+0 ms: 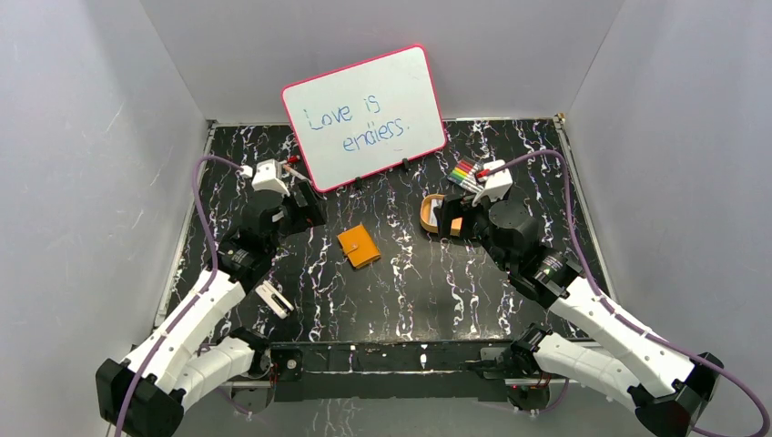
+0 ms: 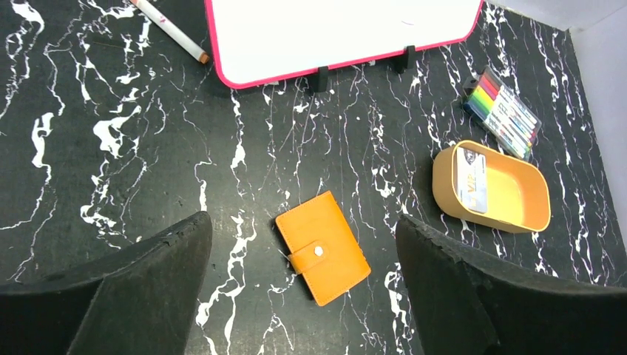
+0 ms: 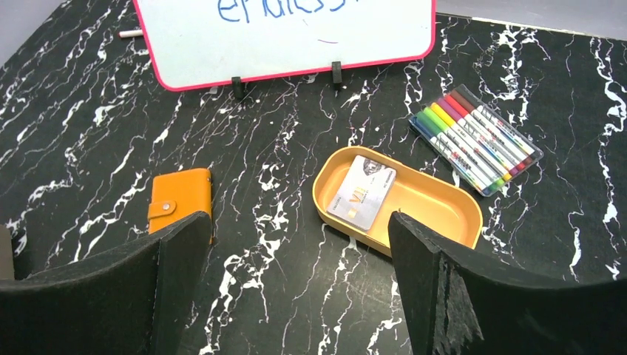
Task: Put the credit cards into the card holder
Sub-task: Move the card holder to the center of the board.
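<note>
The card holder (image 1: pixel 359 247) is a small orange wallet, snapped shut, lying flat in the middle of the black marbled table. A pale grey credit card (image 3: pixel 362 192) rests tilted against the left end of the orange oval tray (image 3: pixel 432 205); I cannot tell whether more cards lie under it. My left gripper (image 1: pixel 308 208) hovers open to the left of the card holder (image 2: pixel 322 248), which shows between its fingers from above. My right gripper (image 1: pixel 451 218) hangs open at the near side of the tray (image 1: pixel 428 211), holding nothing. The card (image 2: pixel 473 180) also shows in the left wrist view.
A pink-rimmed whiteboard (image 1: pixel 364 116) stands on small black feet at the back. A clear pack of coloured markers (image 3: pixel 477 137) lies behind the tray. A loose marker pen (image 2: pixel 170 29) lies at the whiteboard's left foot. Grey walls close the table on three sides.
</note>
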